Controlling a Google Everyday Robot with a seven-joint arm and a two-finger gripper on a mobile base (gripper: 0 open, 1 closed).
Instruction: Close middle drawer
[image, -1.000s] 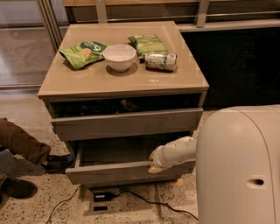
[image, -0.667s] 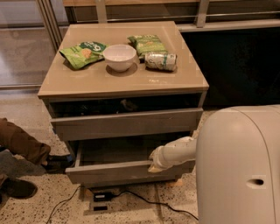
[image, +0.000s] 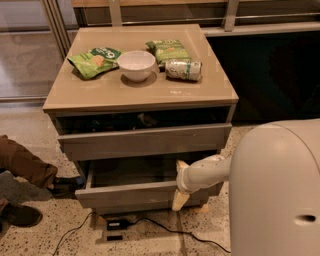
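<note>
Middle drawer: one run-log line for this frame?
object: grey wood-grain middle drawer | state: pulled out | gripper: at its front panel, right end | step: not yet closed

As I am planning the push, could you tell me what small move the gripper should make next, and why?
Probably a short push straight in toward the beige-topped cabinet: the wide grey wood-grain middle drawer stands pulled out, its bare bottom showing, and the cream gripper sits at the right end of its front panel.

shell (image: 280, 190): white, rounded | arm (image: 210, 172): white tube | end effector (image: 180, 186): cream, at middle drawer (image: 125, 194) front
</note>
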